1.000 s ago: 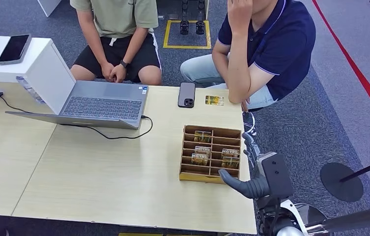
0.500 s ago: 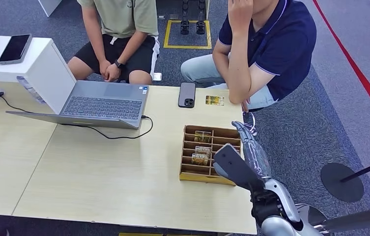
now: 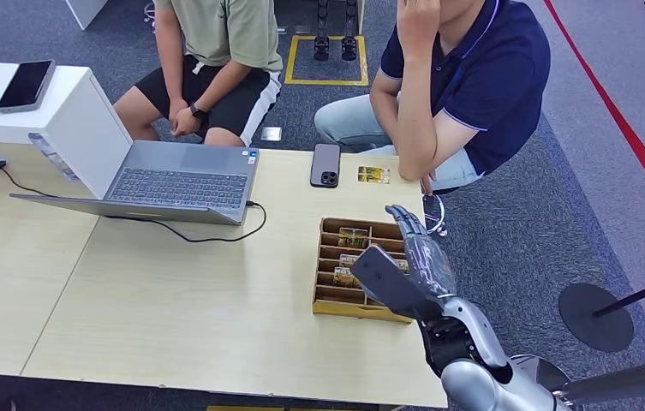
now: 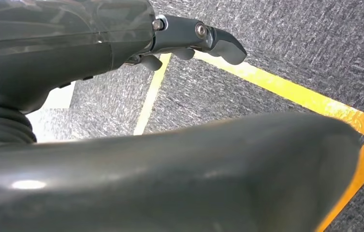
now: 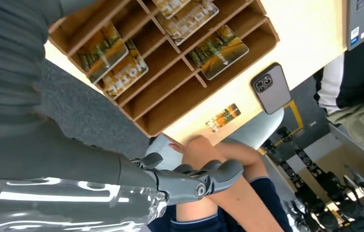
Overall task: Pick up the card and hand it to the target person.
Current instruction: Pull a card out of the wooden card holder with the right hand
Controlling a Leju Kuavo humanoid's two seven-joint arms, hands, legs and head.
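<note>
- The right hand (image 3: 404,270) is held above the right part of the brown cardboard divided tray (image 3: 329,297); several of the tray's compartments are hidden behind it in the head view.
- Its dark fingers (image 5: 204,178) are extended and apart, and nothing is held in them.
- In the right wrist view, printed orange-and-green cards (image 5: 218,50) are seen standing in several compartments, each with its long axis along its slot, across the tray's width.
- The print on the cards is too small to be read with certainty.
- One more small printed card (image 3: 373,175) lies flat on the pale wooden counter (image 3: 173,300) beyond the tray, near the far edge, its long axis along that edge.
- A dark smartphone (image 3: 325,164) lies just beside that card, on the side away from the person in the navy polo shirt (image 3: 464,77).
- That person's forearm (image 3: 417,137) stands close by the card; the head is cut off by the frame.
- The tray sits near the counter's right edge; bare counter lies between it and the open grey laptop (image 3: 169,181).
- The left hand (image 4: 122,72) is seen over grey carpet with yellow tape; its fingers are extended.
</note>
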